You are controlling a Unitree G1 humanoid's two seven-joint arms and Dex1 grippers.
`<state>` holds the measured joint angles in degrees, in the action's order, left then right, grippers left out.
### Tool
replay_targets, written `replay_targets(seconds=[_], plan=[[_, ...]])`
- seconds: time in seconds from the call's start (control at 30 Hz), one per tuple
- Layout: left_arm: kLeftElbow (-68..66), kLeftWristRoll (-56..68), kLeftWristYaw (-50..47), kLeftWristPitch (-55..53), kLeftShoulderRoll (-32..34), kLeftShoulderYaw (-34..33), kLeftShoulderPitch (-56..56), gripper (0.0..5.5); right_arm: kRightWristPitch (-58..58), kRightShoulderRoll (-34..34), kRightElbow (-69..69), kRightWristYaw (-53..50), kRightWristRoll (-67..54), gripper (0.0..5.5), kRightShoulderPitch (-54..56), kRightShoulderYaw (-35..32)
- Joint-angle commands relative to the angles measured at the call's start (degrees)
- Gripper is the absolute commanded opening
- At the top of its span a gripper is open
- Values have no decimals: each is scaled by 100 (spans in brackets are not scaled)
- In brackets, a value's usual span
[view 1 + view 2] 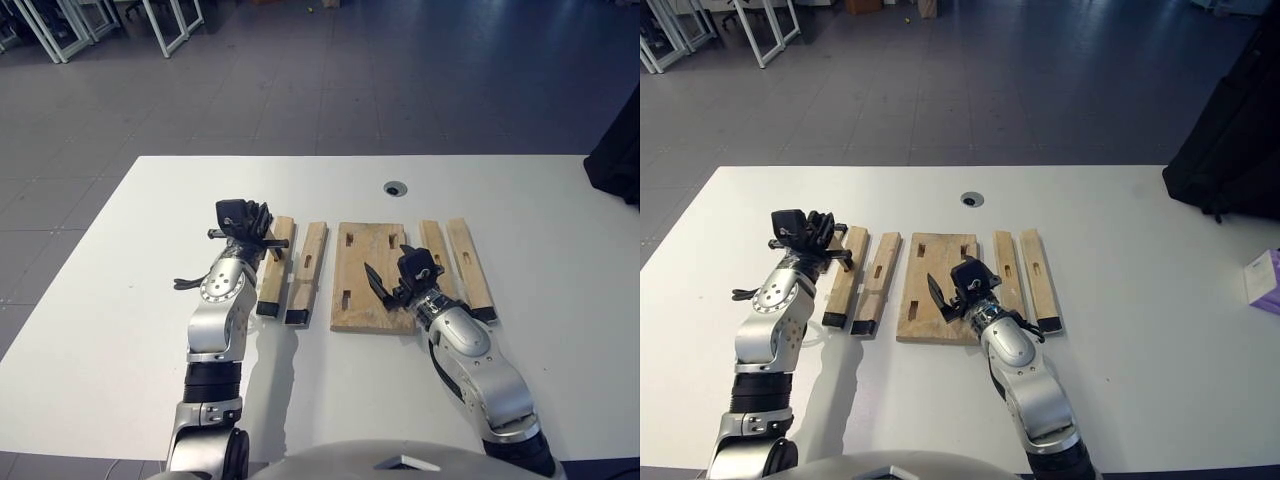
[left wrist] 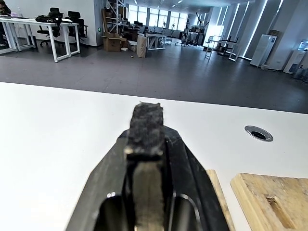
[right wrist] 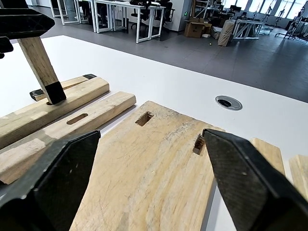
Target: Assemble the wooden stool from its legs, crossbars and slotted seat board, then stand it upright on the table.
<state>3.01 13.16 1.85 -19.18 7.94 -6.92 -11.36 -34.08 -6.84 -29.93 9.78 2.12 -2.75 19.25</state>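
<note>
Left gripper (image 1: 246, 220) sits at the far-left end of the row, clamped on a short wooden bar (image 3: 41, 60). The bar is tilted and its black-capped tip points down toward the leftmost leg (image 1: 275, 265). Whether the tip actually touches the leg is hard to make out, and from the head views the bar is mostly lost behind the fingers.

Just right of it lies the second leg (image 1: 307, 262), flat on the white table (image 1: 120, 300). Both are pale wood with a slot cut through and a black cap on the near end.

Centre now: the seat board (image 1: 362, 262) is a light, scuffed plank lying flat, its rectangular slots showing.

Right gripper (image 1: 390, 272) hangs over the board's near-right part, fingers (image 3: 67, 168) spread wide with nothing between them. It hides that corner and the near end of the third leg (image 1: 434, 250). The fourth leg (image 1: 470, 265) lies just beyond, in full view.

Far side, there is a round cable port (image 1: 396, 188). At the far right is a black bag (image 1: 1230, 140), and a lilac box (image 1: 1266, 281) is cut off by the edge, with any print on it too small to read.
</note>
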Motion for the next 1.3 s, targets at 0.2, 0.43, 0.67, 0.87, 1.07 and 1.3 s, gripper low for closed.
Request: replay_targets(seconds=[0.2, 0.43, 0.67, 0.87, 1.07, 1.3], plan=[[-1, 425, -294, -91, -406, -645, 261, 43, -2, -61, -11, 56, 29, 392, 101, -27], [-154, -131, -458, -417, -253, -268, 455, 43, -4, -96, 30, 92, 14, 392, 144, -46], [-558, -1153, -618, -330, -110, 459, 834, 43, 69, -108, 103, 91, 57, 392, 148, -5], [-1720, -963, -304, 606, -118, 253, 1317, 43, 96, -103, 135, 90, 55, 392, 161, -23], [-1623, -851, -222, 467, -160, 209, 1093, 43, 145, -102, 185, 74, 59, 392, 199, -71], [265, -202, 215, -248, -177, 351, 926, 43, 126, 51, 46, 69, -97, 392, 229, -203]])
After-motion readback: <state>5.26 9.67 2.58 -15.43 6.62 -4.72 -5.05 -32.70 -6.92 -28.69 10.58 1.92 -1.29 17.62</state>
